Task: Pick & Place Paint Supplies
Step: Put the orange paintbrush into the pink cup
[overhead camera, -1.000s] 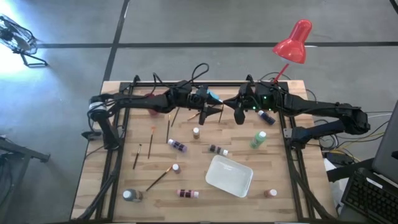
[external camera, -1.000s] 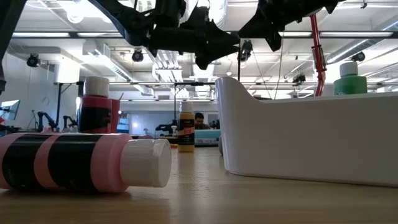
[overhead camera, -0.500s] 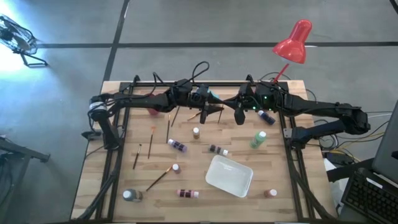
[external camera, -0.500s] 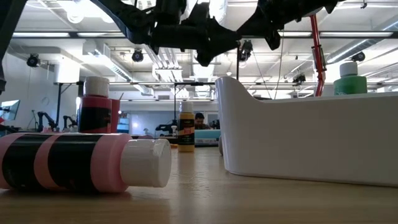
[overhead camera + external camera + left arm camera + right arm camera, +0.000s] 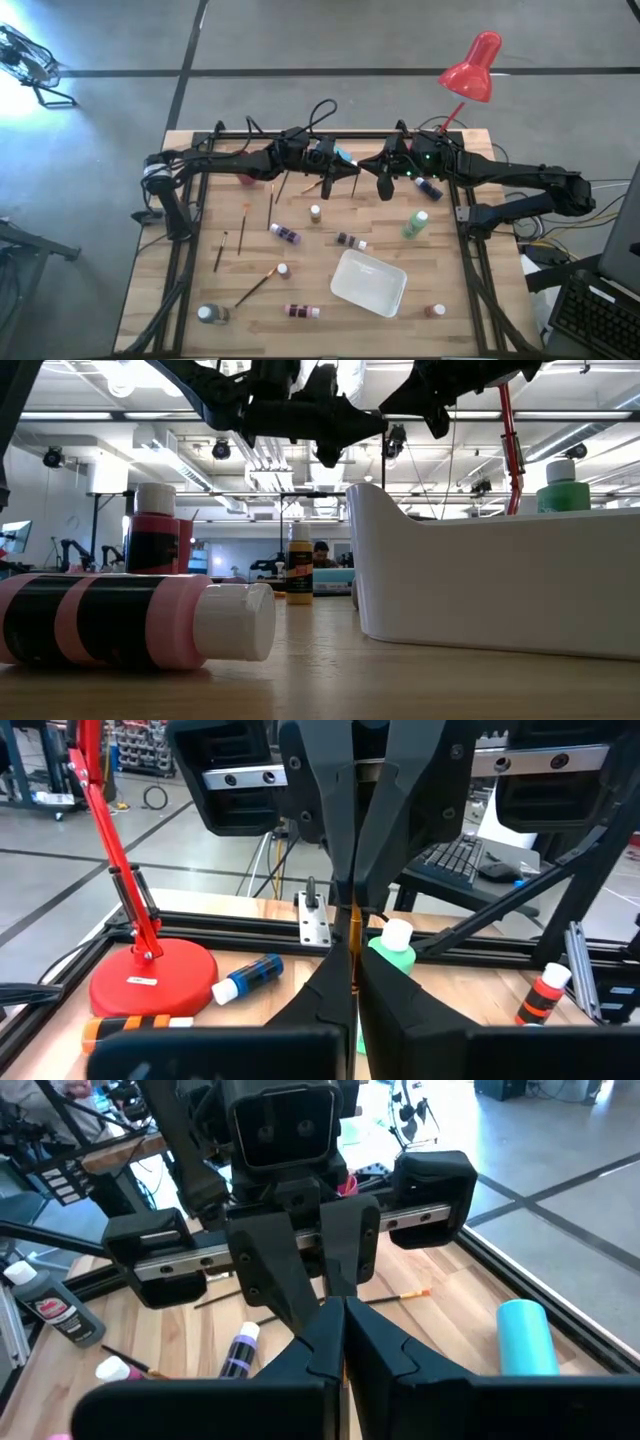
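Two grippers meet tip to tip above the rear middle of the surface [image 5: 200, 250] in the high view: the left gripper [image 5: 352, 173] and the right gripper [image 5: 366, 167], both pressed together. Paint bottles and brushes lie scattered in front of them, with a white tray [image 5: 369, 283] near the front and a green bottle [image 5: 416, 223] to its right rear.

Low view: a pink-and-black bottle [image 5: 135, 622] lies on its side beside the tray.

Left wrist view: a thin orange-handled paintbrush [image 5: 353, 935] shows between the fingertips of both grippers.

Right wrist view: a teal bottle [image 5: 526, 1338] lies on the surface.
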